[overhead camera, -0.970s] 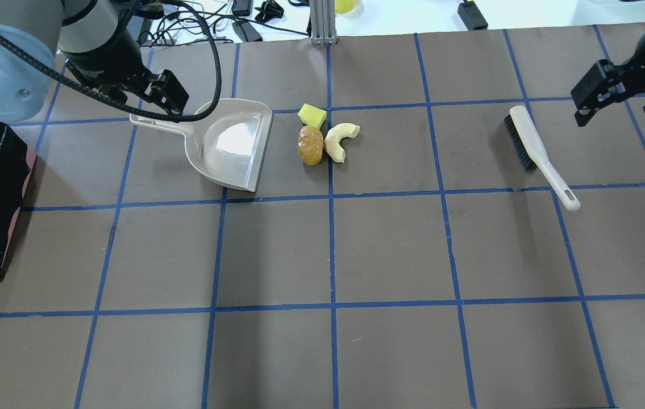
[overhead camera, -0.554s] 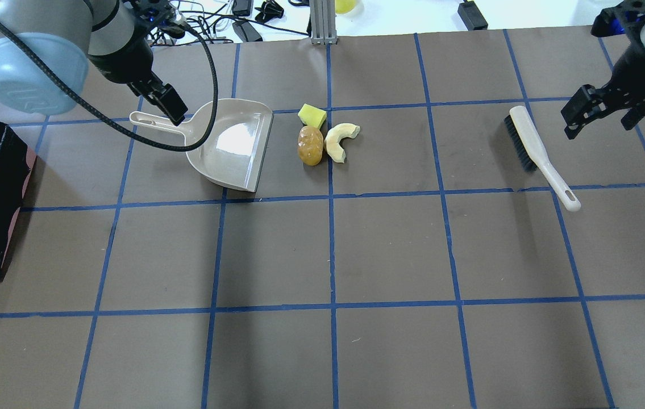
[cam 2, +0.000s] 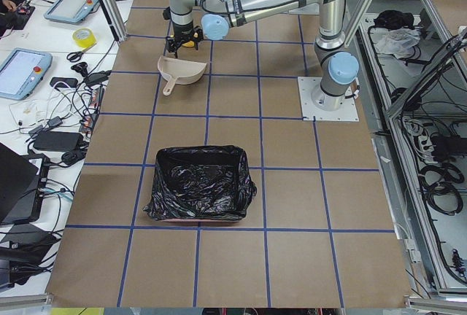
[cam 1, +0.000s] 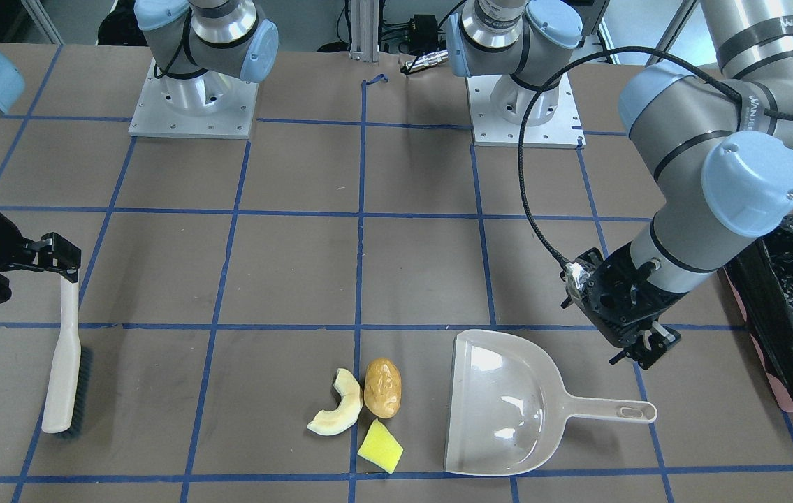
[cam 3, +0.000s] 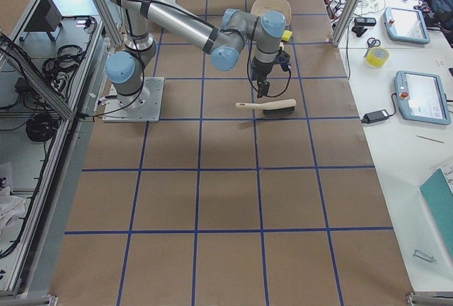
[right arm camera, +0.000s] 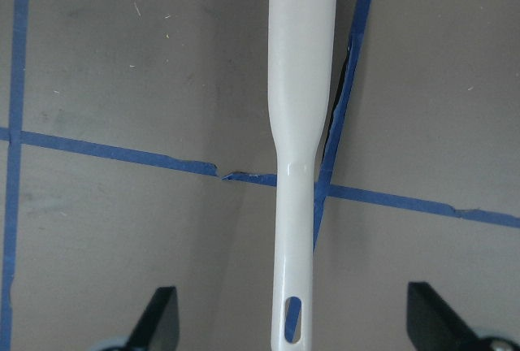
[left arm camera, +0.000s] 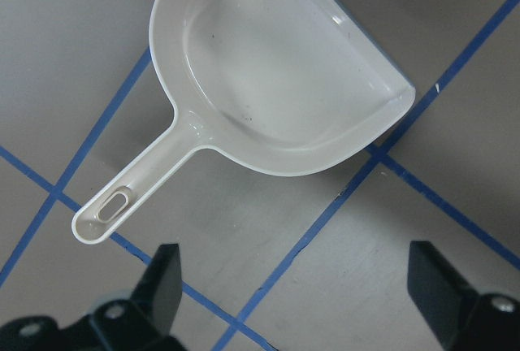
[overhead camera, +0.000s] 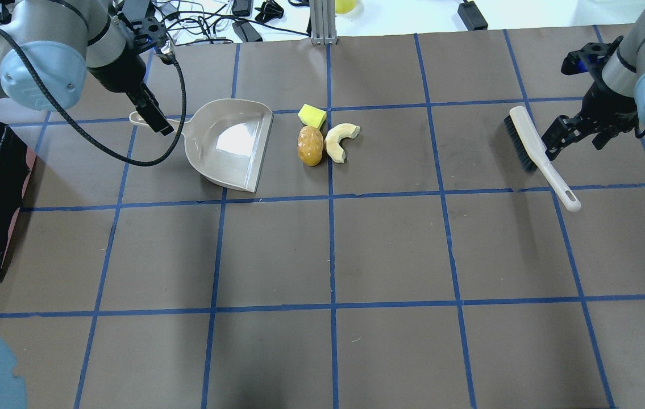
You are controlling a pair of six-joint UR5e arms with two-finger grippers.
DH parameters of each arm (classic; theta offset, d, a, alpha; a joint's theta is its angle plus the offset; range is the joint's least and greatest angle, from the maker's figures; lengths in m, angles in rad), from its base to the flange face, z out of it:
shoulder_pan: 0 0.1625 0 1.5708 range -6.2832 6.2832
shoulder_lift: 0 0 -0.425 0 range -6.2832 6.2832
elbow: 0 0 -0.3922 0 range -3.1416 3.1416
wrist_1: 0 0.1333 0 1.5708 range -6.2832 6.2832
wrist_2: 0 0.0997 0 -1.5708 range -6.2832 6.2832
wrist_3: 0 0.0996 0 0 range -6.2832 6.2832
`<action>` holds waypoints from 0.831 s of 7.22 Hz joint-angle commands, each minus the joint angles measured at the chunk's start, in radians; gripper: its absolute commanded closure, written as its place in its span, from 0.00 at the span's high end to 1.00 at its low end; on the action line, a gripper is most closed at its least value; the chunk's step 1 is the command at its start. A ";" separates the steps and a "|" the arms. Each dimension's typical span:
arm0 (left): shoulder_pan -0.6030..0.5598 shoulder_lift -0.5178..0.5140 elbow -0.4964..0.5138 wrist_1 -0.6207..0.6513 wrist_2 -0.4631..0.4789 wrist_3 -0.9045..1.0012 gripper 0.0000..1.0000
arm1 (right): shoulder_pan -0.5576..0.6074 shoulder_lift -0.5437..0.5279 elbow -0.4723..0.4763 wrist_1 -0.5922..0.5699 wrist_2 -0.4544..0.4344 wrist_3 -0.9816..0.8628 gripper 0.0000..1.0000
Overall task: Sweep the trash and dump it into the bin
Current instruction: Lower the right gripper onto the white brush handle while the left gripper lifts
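Basically, nothing is done yet.

Front view: pale curved crescent slice (cam 1: 335, 410), golden-brown oval potato-like lump (cam 1: 383, 397) and yellow sponge wedge with green side (cam 1: 380, 447) are lying loose on the brown taped mat (cam 1: 298, 265). They are just beside the open mouth of the beige plastic dustpan (cam 1: 508, 405), and none is inside it. Left gripper (cam 1: 644, 351) is hovering near the dustpan handle, not on it. Pinkish rectangular bin with black bag liner (cam 1: 787, 335) is sitting well apart, at the left arm's end of the table.

Overhead: right gripper (overhead camera: 575, 135) is hanging at the white-handled black-bristle brush (overhead camera: 532, 147). Brush is lying flat, well apart from the trash.

Left side view: bin is showing only black liner; no trash visible inside.

Right side view: too small to be telling anything about the claws.

Left wrist: fingers (left arm camera: 162, 286) are spread wide with nothing between them; the handle end is lying ahead of them.

Right wrist: fingers (right arm camera: 158, 318) are spread wide, with the brush handle running between them, untouched.

Remaining, by my read: grab both tools, sweep three pieces in, carry, dump.
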 commanded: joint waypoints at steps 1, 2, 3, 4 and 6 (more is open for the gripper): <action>0.006 -0.060 0.016 0.106 -0.019 0.095 1.00 | -0.007 0.054 0.037 -0.073 -0.016 -0.024 1.00; 0.006 -0.066 0.024 0.107 -0.018 0.103 0.99 | -0.016 0.086 0.038 -0.079 -0.060 -0.024 1.00; 0.003 -0.065 0.004 0.105 -0.021 0.102 0.93 | -0.034 0.108 0.040 -0.076 -0.060 -0.024 1.00; 0.003 -0.063 -0.004 0.105 -0.027 0.097 0.95 | -0.036 0.111 0.046 -0.074 -0.060 -0.023 1.00; 0.000 -0.028 -0.010 0.050 -0.012 0.094 1.00 | -0.036 0.109 0.063 -0.076 -0.057 -0.018 1.00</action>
